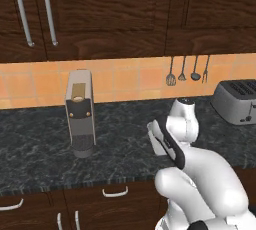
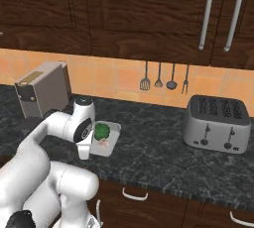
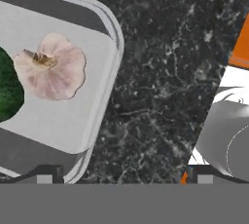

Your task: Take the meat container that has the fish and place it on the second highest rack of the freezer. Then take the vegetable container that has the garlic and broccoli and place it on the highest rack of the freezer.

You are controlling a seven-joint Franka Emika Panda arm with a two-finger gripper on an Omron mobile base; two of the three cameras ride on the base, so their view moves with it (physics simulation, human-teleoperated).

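Note:
The vegetable container (image 3: 68,116) is a shallow grey tray on the dark counter (image 3: 160,72). It holds a garlic bulb (image 3: 53,67) and broccoli (image 3: 7,91). From the right base view the same container (image 2: 112,136) lies just right of my wrist, with the broccoli (image 2: 101,131) in it. My gripper (image 3: 124,175) points down by a corner of the tray and is open. One fingertip (image 3: 44,175) is over the tray's edge and the other (image 3: 203,175) over a grey and orange object. The meat container with the fish and the freezer are out of view.
A coffee machine (image 1: 80,116) stands to the left on the counter, and a toaster (image 2: 216,122) to the right. Utensils (image 2: 163,77) hang on the tiled back wall. Dark cabinets (image 2: 149,9) hang above, and drawers (image 1: 112,194) run below the counter's front edge.

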